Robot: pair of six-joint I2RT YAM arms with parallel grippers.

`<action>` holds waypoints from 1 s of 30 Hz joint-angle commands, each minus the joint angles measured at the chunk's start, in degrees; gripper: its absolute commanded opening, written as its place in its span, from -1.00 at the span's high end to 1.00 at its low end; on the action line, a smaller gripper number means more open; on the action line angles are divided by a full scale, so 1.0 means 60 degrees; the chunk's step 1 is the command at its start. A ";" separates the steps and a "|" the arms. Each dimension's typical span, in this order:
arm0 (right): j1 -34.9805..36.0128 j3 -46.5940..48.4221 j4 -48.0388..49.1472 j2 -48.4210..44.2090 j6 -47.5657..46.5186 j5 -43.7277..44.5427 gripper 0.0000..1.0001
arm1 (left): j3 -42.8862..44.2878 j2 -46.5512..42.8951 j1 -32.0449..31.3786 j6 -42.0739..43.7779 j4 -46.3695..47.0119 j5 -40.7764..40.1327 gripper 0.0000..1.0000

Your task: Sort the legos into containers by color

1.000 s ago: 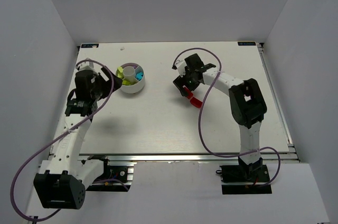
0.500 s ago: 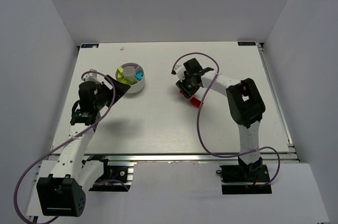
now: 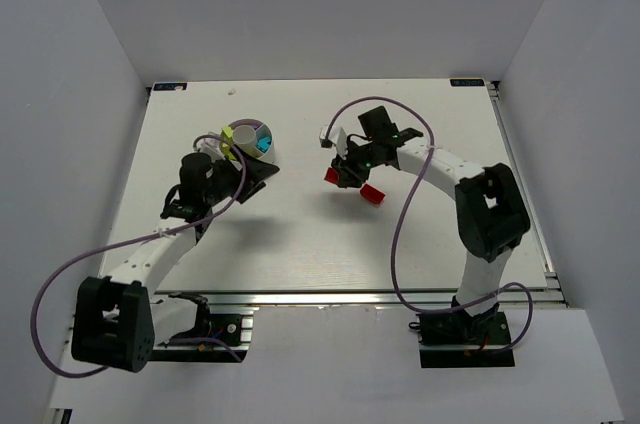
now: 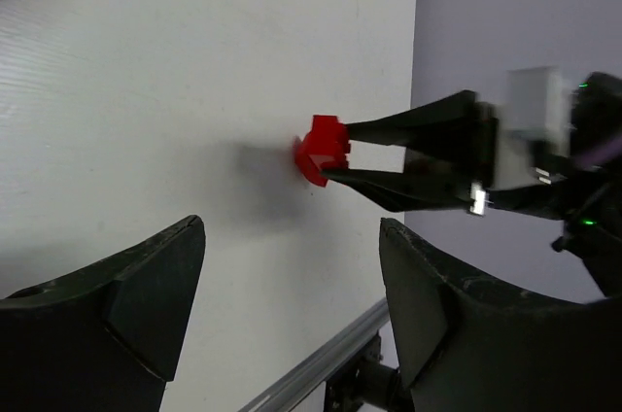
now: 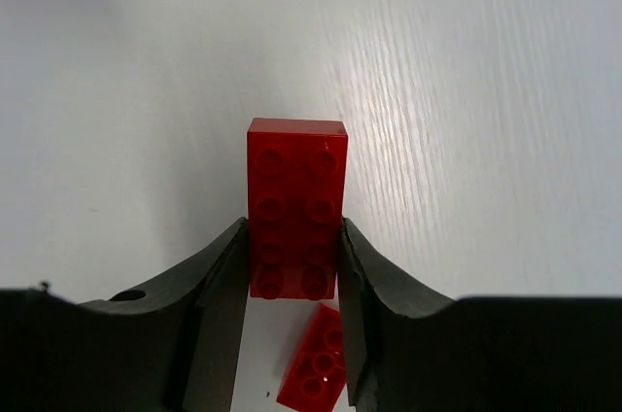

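Red lego [image 5: 296,198], formerly tabled, is now hanging clamped in the right gripper [image 5: 293,229]; left gripper [image 4: 292,227] (jaws wide, empty) is swinging nearer. Dish [image 3: 246,134] is holding lime-green legos [image 3: 227,140] and cyan legos [image 3: 264,144] in separate wedges.

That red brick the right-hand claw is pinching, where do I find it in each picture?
Top view: the red brick is near picture centre, left of a loose second brick.
Left wrist: brick at centre, pinched from the right.
Right wrist: brick at centre, upright.
Shared landmark: the right gripper clamping it.

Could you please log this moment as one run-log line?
right end effector: shut on red lego | left end effector: open, empty | second red lego: loose on table
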 commanded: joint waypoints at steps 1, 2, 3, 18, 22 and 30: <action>0.0131 0.0092 -0.0154 -0.0862 -0.1505 -0.2524 1.00 | 0.0503 0.0576 -0.0441 -0.0223 0.1258 0.0502 -0.61; 0.0190 0.0150 -0.0285 -0.0877 -0.1608 -0.2889 1.00 | 0.0634 0.0926 -0.0602 -0.0237 0.1447 0.0691 -0.61; 0.0205 0.0180 -0.0315 -0.0906 -0.1667 -0.3081 1.00 | 0.0708 0.1089 -0.0676 -0.0238 0.1536 0.0765 -0.61; 0.0674 0.0224 0.0314 -0.1126 -0.1434 -0.3625 1.00 | 0.1265 0.2555 -0.1702 -0.0238 0.2152 0.1454 -0.56; 0.0703 0.0297 0.0578 -0.1054 -0.1228 -0.3522 1.00 | 0.1383 0.2761 -0.1819 -0.0179 0.2094 0.1615 -0.51; 0.0703 0.0356 0.0739 -0.1009 -0.1213 -0.3449 1.00 | 0.1704 0.3316 -0.2009 -0.0179 0.2123 0.1923 -0.12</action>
